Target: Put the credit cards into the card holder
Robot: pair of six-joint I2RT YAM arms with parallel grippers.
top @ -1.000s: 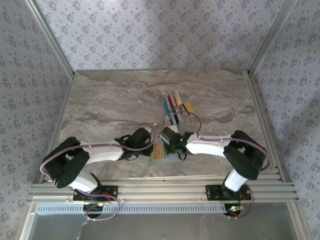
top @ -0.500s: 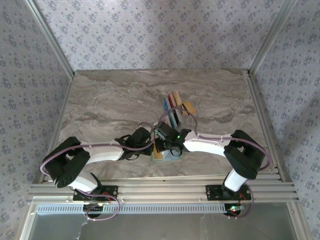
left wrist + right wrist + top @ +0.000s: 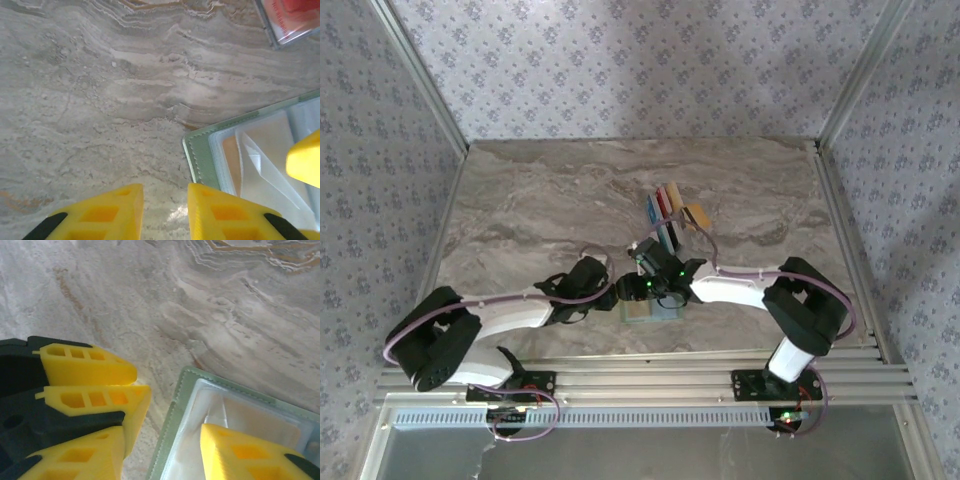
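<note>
The sage-green card holder (image 3: 658,314) lies open near the table's front edge, with a tan card (image 3: 230,154) showing under its clear pockets (image 3: 235,412). Its stitched green edge (image 3: 199,157) is at the right of the left wrist view. My left gripper (image 3: 165,207) is open over bare marble just left of the holder. My right gripper (image 3: 162,452) is open and straddles the holder's left edge (image 3: 169,427), one finger over the pockets. The two grippers (image 3: 615,290) (image 3: 648,288) nearly touch. Several coloured credit cards (image 3: 667,212) lie fanned further back. A white-and-red card (image 3: 291,17) lies beyond the holder.
The marble table (image 3: 540,210) is ringed by patterned walls. An aluminium rail (image 3: 640,375) runs along the near edge behind the arm bases. The left gripper's yellow fingers (image 3: 87,365) crowd the left side of the right wrist view.
My right gripper has shifted left onto the holder's left edge. The left arm has drawn back slightly to the left, its gripper staying beside the holder.
</note>
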